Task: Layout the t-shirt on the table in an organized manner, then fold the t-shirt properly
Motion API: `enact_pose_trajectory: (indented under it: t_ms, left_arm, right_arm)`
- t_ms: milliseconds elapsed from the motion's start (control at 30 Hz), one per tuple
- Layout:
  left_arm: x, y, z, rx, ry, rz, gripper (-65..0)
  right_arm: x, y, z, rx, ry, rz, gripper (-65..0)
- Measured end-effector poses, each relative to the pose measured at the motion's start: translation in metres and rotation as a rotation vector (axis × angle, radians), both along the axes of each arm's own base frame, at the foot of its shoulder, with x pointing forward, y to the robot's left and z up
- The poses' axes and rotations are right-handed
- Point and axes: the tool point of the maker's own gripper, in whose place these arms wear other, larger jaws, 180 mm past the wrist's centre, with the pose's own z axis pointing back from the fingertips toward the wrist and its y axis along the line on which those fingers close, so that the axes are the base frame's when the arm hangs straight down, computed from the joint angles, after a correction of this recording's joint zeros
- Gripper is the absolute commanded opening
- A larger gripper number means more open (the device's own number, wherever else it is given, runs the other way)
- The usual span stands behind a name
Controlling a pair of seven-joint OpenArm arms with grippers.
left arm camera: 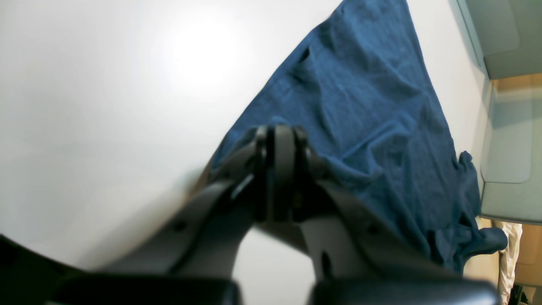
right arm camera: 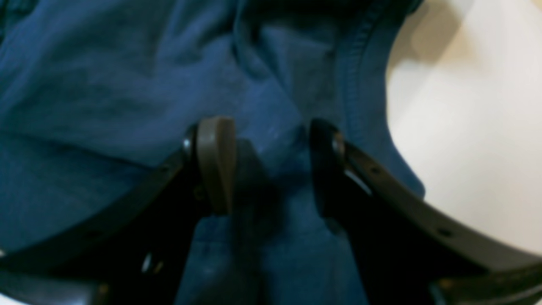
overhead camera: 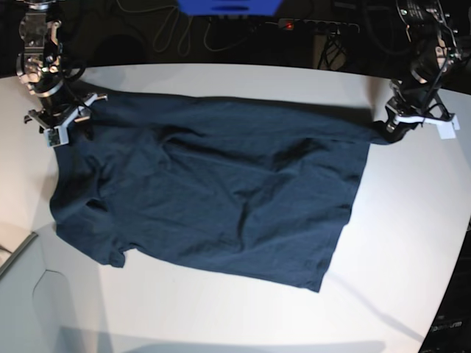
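Observation:
The dark navy t-shirt (overhead camera: 213, 191) lies spread across the white table (overhead camera: 412, 220), wrinkled in the middle. One corner is pulled out toward the far right. My left gripper (overhead camera: 392, 126) is at that corner. In the left wrist view the left gripper (left arm camera: 281, 137) is shut on the edge of the t-shirt (left arm camera: 364, 110). My right gripper (overhead camera: 62, 123) stands over the shirt's far left corner. In the right wrist view the right gripper (right arm camera: 269, 163) is open, its fingers (right arm camera: 216, 161) apart over the blue t-shirt (right arm camera: 106, 93), next to a hem.
A pale grey box corner (overhead camera: 18, 294) sits at the near left, and grey box panels (left arm camera: 508, 169) lie beyond the shirt in the left wrist view. Dark cables and a blue object (overhead camera: 228, 6) lie behind the table's curved far edge. Bare table (right arm camera: 465, 148) shows beside the hem.

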Motion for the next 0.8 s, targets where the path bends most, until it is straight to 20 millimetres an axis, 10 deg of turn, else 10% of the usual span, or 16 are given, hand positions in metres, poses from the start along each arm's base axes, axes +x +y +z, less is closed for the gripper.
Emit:
enact_pose_trajectory:
  t_ms: [233, 800]
  left_arm:
    - [-0.001, 0.000, -0.001, 0.000, 0.003, 0.000, -65.0]
    - [-0.004, -0.006, -0.004, -0.021, 0.008, 0.009, -65.0]
  right_arm:
    - [-0.001, 0.000, -0.001, 0.001, 0.003, -0.001, -64.0]
    - [-0.013, 0.003, 0.050, -0.002, -0.139, -0.068, -65.0]
